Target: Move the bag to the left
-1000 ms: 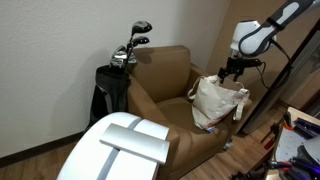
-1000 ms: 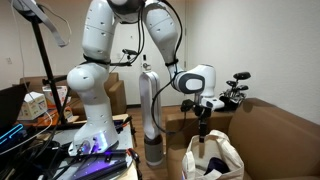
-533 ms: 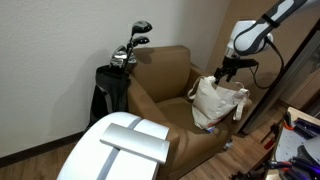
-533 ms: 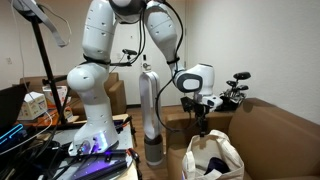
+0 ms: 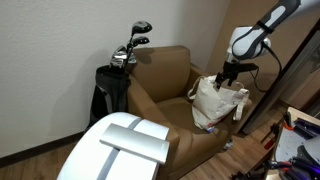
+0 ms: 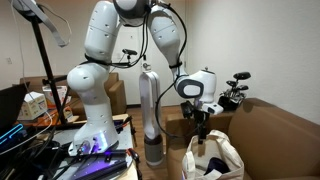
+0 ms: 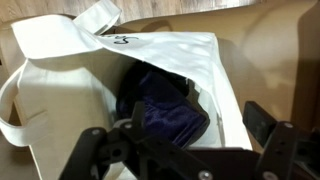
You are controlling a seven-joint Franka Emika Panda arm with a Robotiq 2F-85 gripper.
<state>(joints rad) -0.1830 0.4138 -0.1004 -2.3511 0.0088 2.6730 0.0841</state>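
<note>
The bag (image 5: 215,103) is seen slumped on the seat of the brown armchair (image 5: 160,75), on the side away from the golf clubs (image 5: 130,50). Its mouth is agape, and in the wrist view a dark blue cloth (image 7: 165,100) is shown lying inside it. The gripper (image 5: 226,76) is held just above the open mouth; whether the rim is touched cannot be told. In the wrist view the jaws are seen spread wide, with the bag's white rim between them. The step in hand is judged to be the taking of a hold. Since the fabric is soft and will likely fold under load, a grasp is best taken on the upper hem or on a loop handle (image 7: 103,15). One finger should be lowered inside the mouth and one outside, so that a single wall of cloth is pinched rather than the contents. The descent should be kept short, and the jaws closed firmly before any lift is begun. The bag is better raised a little than dragged, as it may be caught by the seat cushion and tipped over.
</note>
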